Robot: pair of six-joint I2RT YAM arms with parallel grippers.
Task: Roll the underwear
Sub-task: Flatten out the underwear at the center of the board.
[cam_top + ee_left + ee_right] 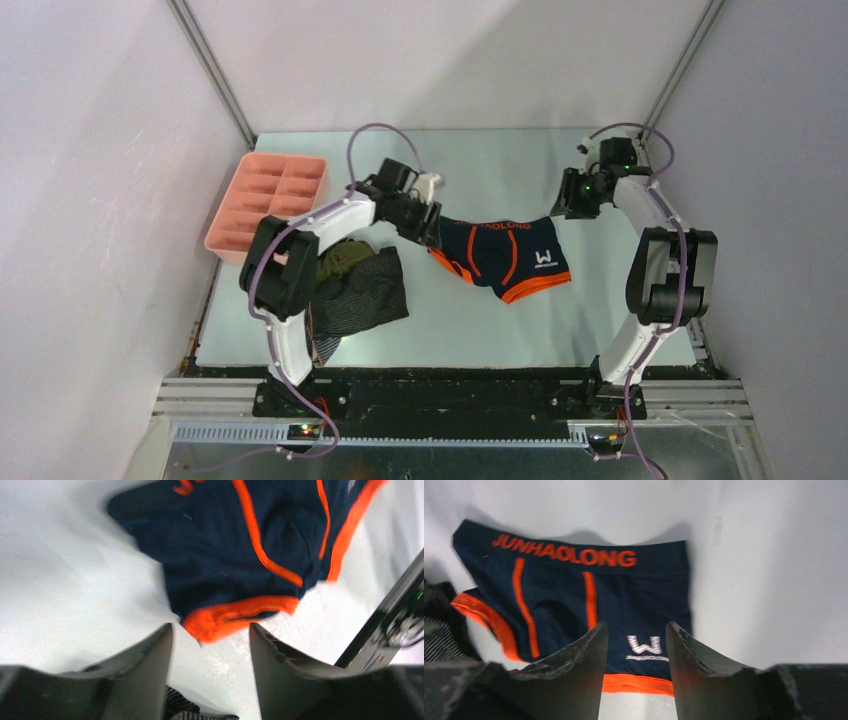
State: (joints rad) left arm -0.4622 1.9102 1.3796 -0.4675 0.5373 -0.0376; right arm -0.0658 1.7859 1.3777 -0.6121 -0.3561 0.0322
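Along the near left of the table [480, 330], close beside the left arm, a small pile of underwear lies bunched. The dark grey striped briefs [365, 295] are on the near side, and the olive green briefs [340, 258] sit just behind, touching them. Farther in, about mid-table, the navy briefs [505, 255] lie spread flat. Their waistband with orange lettering is toward the far side, the orange leg bands are toward the near side, and a white W logo is on the right-hand leg. The left gripper [210, 630] hovers at the left edge of the navy briefs, its fingers spread wide with nothing held; the blurred orange leg band lies just beyond the tips. The right gripper [636, 627] hangs at the right end of the same briefs, jaws parted and empty, with the logo showing between the fingers; whether they touch the cloth I cannot tell. At the far left stands the pink compartment tray [275, 195], well apart from the navy briefs
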